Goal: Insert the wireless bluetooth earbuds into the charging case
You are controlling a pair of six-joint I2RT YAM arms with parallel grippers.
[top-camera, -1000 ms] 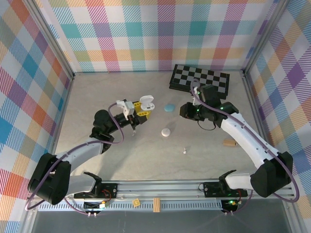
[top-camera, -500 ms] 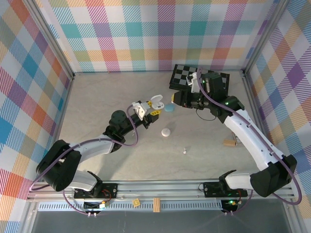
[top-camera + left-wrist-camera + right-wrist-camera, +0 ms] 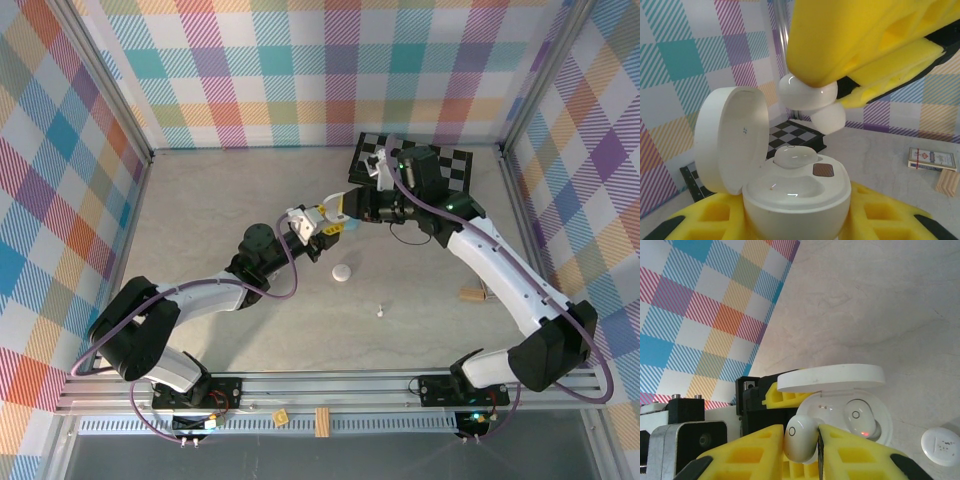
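- Your right gripper [image 3: 801, 440] is closed on a white earbud [image 3: 801, 432], with a yellow pad pressing on each side of it.
- Your left gripper [image 3: 318, 226] grips the open charging case [image 3: 795, 200] at its base between yellow fingers [image 3: 885, 220] and holds it up off the table [image 3: 200, 200].
- In the left wrist view, the lid [image 3: 730, 140] stands hinged up on the left side of the case.
- A second earbud [image 3: 860, 420] sits in one well of the case, with a red light glowing on it.
- The held earbud hangs just above the front well, apart from the case.
- Both grippers meet at the centre of the top view, just below the chessboard [image 3: 412, 160].
- Lower in that view, a round white case [image 3: 342, 273] lies on the table, and a stray earbud [image 3: 380, 311] lies below and to its right.
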